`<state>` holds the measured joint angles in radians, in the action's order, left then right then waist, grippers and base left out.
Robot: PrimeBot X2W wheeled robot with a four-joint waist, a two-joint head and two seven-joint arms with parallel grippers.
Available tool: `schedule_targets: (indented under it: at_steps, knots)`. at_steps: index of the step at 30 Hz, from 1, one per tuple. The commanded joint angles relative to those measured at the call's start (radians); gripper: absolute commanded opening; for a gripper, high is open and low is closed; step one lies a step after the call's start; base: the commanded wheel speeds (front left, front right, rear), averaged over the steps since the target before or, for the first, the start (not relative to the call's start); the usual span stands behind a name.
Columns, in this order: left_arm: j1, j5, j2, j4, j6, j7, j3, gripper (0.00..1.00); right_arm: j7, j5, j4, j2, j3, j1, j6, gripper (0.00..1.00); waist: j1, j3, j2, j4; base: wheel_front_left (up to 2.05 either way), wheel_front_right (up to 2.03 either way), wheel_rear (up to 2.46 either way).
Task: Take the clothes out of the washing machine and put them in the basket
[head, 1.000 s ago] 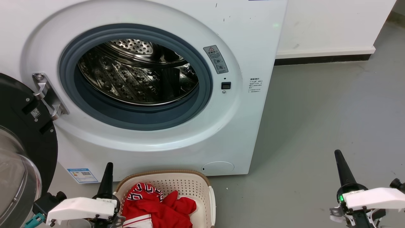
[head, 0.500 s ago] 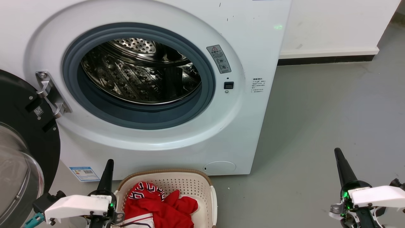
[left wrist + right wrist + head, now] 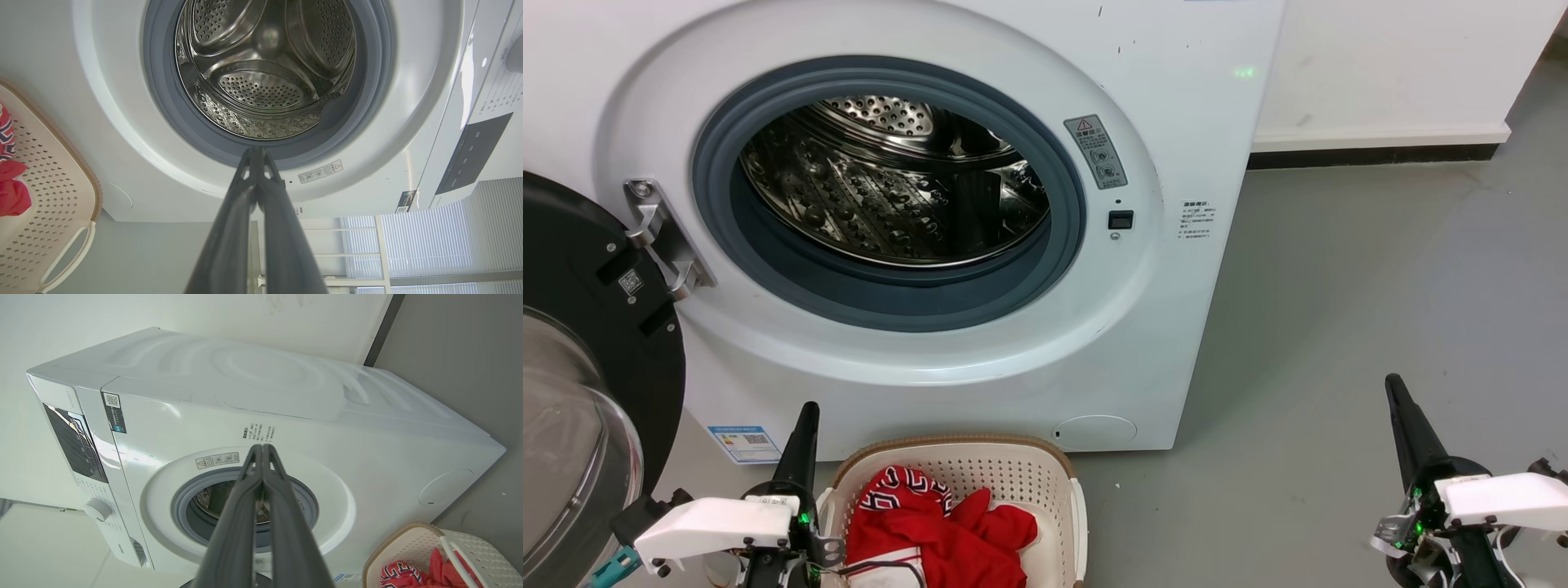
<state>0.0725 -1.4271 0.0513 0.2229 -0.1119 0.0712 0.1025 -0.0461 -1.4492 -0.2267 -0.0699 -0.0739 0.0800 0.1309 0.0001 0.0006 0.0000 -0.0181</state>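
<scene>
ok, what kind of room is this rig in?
Likely a laundry corner, maybe a test room: a large white front-loading washing machine, a small cream perforated plastic basket holding bright red fabric clothes, bare grey floor and plain white wall.

Bright, even light; the drum (image 3: 890, 204) glints, the washing machine (image 3: 1176, 122) shades the floor (image 3: 1258, 343) beside it, and my wrist views bow straight edges.
</scene>
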Motion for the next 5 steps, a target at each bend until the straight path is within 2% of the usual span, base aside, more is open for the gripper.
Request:
schedule_targets:
  at_steps: [1,5]
  knots:
    - [0.022,-0.021,-0.001,0.001,-0.006,0.006,0.004,0.00,-0.006,-0.022,0.000,-0.004,-0.002,0.016,0.000,0.00,-0.0001,0.000,0.0000,0.001,0.00,0.00,0.00]
    - [0.024,-0.053,-0.001,0.006,-0.010,0.013,0.006,0.00,-0.014,-0.054,-0.004,-0.003,-0.005,0.021,0.000,0.00,-0.0001,0.001,0.0000,0.004,0.00,0.00,0.00]
